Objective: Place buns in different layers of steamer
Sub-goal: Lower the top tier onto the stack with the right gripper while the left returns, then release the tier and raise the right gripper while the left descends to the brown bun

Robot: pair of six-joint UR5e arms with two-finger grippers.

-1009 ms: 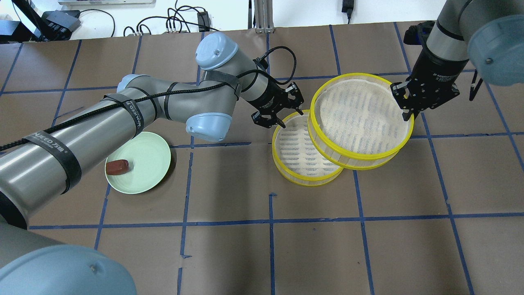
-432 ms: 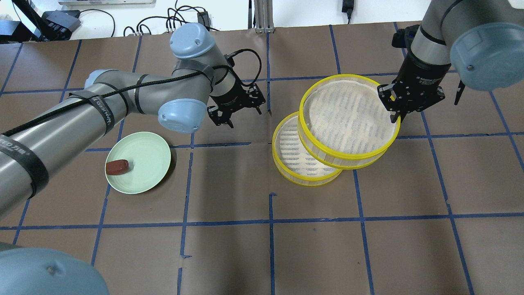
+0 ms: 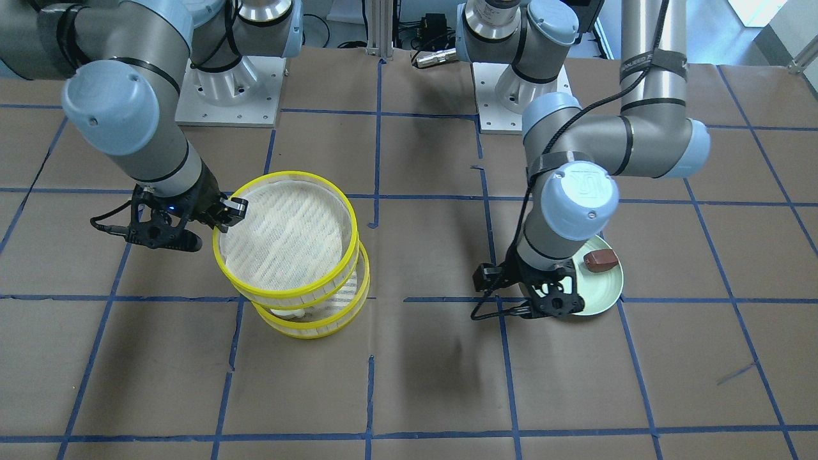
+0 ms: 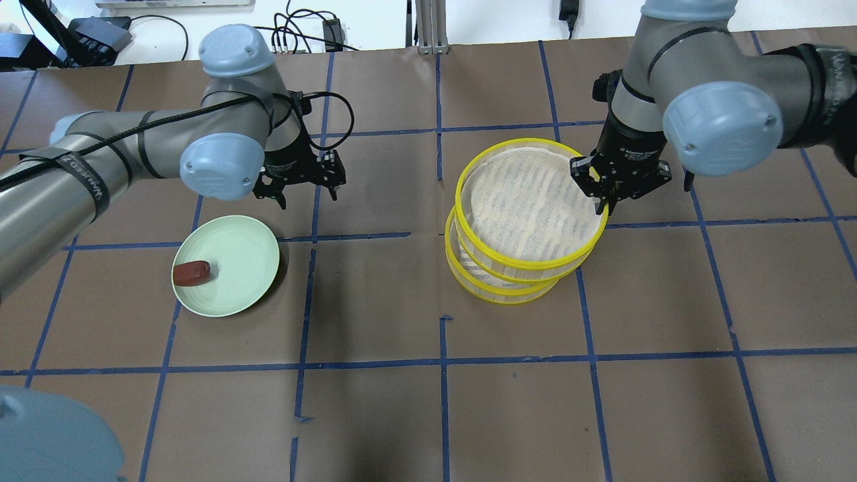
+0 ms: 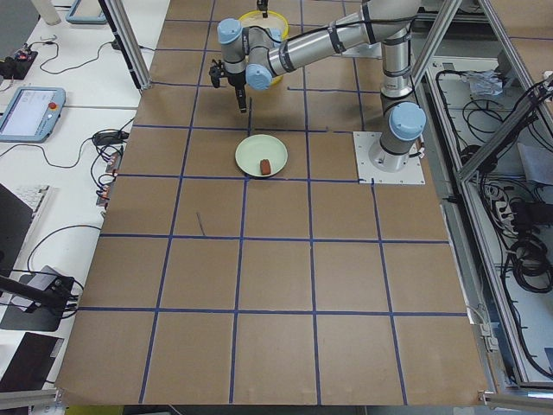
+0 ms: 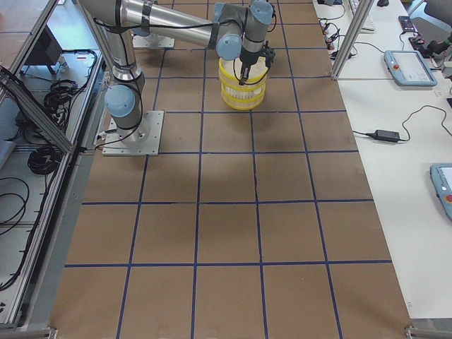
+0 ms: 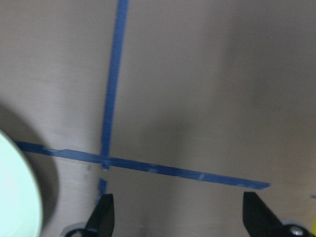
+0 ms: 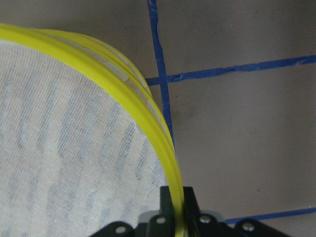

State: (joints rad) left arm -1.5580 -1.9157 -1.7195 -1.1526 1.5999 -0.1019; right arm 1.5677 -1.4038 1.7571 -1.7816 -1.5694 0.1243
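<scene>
Both arms have shifted in the last second. The left arm has swung away from the steamer (image 4: 515, 234) and back toward the plate, and the right arm has carried the upper tier across, so it now covers almost all of the lower one instead of hanging half off it.

Nearest the robot's side, the pale green plate (image 4: 248, 258) sits on the brown-papered table (image 4: 428, 415). The dark bun (image 4: 191, 272) lies on the plate close to its left rim.

Across to the right, the lower tier (image 4: 499, 293) stands on the table. Only a crescent of its yellow rim shows under the upper tier (image 4: 529, 201), which sits slightly off-centre and looks tilted from the front. I cannot tell whether the two rims touch. In the front-facing view a white rounded shape peeks out between the rims, and it appears to be the white bun (image 3: 289, 313) lying in the lower tier. The upper tier's mesh is bare.

Farther back, the left gripper (image 4: 306, 197) hovers over the table just beyond the plate's far rim, above a crossing of blue tape (image 7: 111, 98). Its fingers are spread wide with nothing between them.

At about the same depth, the right gripper (image 4: 604, 201) points down at the upper tier's far right edge. Its fingers are pinched on the yellow rim, one inside and one outside.
</scene>
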